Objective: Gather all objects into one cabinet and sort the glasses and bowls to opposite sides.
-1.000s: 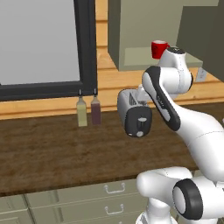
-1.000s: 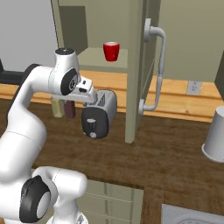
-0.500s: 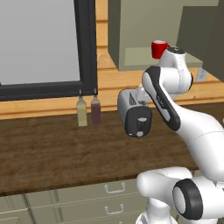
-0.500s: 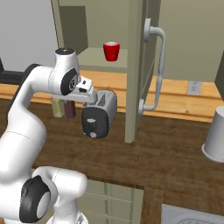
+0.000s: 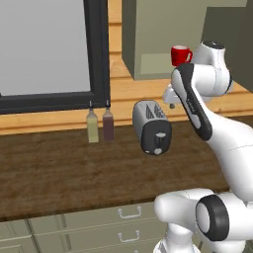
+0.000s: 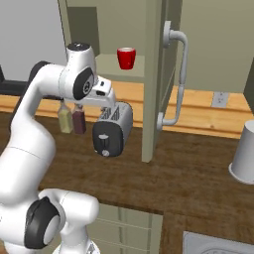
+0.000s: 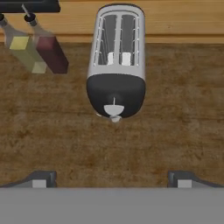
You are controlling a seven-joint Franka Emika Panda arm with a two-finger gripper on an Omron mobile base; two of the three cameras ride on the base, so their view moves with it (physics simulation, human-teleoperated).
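A bright red glass (image 5: 181, 55) (image 6: 126, 58) stands alone on the pale shelf of the grey-green wall cabinet (image 6: 110, 65). The cabinet's tall door (image 6: 155, 84) hangs open, and its curved grey handle (image 6: 181, 74) faces right. My gripper (image 7: 112, 178) is open, its two fingertips (image 7: 42, 178) far apart with nothing between them. It looks straight down at the counter just in front of a toaster (image 7: 116, 65). My hand (image 6: 103, 91) hovers in front of the toaster, below and left of the shelf. The bowls are out of view.
The chrome and black toaster (image 5: 152, 127) (image 6: 113, 129) lies on the dark wood counter (image 5: 59, 168). Two slim bottles (image 5: 92, 126) (image 5: 107, 124) stand to its left under the window. A white container (image 6: 244, 151) stands at the far right, and a sink corner (image 6: 218, 244) shows below it.
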